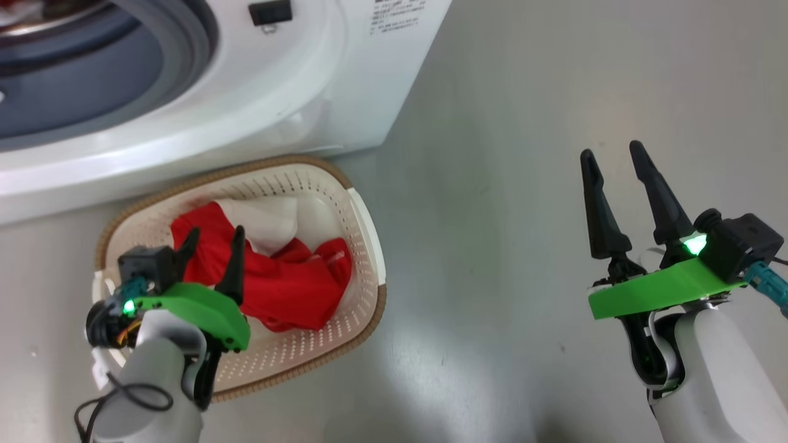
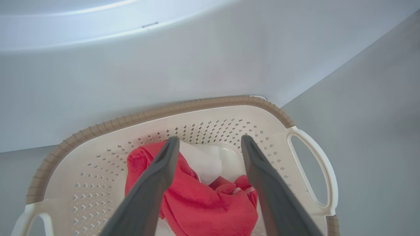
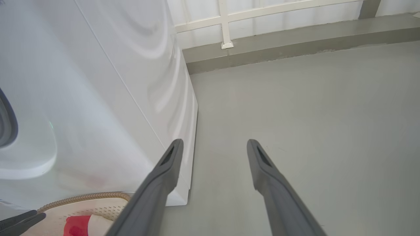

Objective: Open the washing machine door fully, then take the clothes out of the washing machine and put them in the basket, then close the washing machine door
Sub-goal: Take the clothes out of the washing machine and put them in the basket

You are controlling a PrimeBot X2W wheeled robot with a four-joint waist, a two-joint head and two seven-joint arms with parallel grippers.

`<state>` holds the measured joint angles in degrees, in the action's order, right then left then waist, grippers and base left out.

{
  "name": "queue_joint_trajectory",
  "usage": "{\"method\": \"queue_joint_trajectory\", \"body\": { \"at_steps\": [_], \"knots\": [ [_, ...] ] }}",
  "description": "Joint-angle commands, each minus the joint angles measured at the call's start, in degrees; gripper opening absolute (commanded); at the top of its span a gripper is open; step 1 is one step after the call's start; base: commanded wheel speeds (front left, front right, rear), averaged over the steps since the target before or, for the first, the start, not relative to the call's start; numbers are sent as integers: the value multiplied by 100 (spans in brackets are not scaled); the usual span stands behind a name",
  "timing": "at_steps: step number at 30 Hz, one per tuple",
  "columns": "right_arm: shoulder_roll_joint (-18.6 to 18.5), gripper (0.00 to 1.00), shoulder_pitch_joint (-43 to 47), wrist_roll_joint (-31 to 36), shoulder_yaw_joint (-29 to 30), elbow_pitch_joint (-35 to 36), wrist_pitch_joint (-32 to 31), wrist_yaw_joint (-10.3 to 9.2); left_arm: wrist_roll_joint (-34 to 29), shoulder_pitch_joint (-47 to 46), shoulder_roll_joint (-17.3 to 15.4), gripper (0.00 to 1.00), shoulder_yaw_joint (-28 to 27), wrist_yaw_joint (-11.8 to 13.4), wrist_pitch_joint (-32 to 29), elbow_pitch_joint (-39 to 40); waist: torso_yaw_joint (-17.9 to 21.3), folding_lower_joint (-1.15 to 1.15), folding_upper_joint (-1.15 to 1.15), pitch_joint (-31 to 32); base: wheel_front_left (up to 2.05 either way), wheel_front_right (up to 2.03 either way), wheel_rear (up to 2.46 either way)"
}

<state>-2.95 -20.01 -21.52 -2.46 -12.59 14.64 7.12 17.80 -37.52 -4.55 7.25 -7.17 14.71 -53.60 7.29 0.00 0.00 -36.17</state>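
Clothes (image 1: 289,283): red heap with a white panel on its far side, lying inside the basket (image 1: 277,165). In the left wrist view the fabric (image 2: 203,203) covers most of the basket's bottom, and the perforated wall (image 2: 98,164) is bare around it.

Basket: on the floor (image 1: 492,246), at the left of the scene. Its far brown rim is just beside the foot of the washing machine (image 1: 308,80); we cannot tell whether they touch.

Washing machine: the opening is exposed, and we see the grey gasket (image 1: 191,37) ringing it, above and beyond the basket.

Left end effector (image 1: 215,237): over the near left part of the basket, jaws spread wide, nothing between them. From its own wrist camera (image 2: 210,141) the jaws straddle the heap from above; we cannot tell whether they touch the fabric.

Right end effector (image 1: 612,151): at the right, well apart from the basket, over bare floor, jaws wide and empty. Its wrist view (image 3: 214,142) looks past the machine's right front corner (image 3: 98,114), with a strip of basket and red cloth (image 3: 77,226) at the lower left.
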Motion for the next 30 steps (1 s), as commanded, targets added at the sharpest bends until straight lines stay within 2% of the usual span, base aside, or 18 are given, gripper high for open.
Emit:
{"method": "queue_joint_trajectory", "body": {
  "at_steps": [1,15,30],
  "knots": [
    [7,100,214,58,-78,86,36,36,-15,336,-123,100,-226,-32,29,225,-54,0,0,254,0,0,0],
    [7,100,557,211,-85,-93,36,36,-374,1133,7,100,-897,-32,29,1640,-289,0,0,1200,0,0,0],
    [-3,100,960,306,5,-170,36,36,-493,1866,105,100,-1319,-32,29,2835,-480,0,0,2042,0,0,0]
  ]
}}
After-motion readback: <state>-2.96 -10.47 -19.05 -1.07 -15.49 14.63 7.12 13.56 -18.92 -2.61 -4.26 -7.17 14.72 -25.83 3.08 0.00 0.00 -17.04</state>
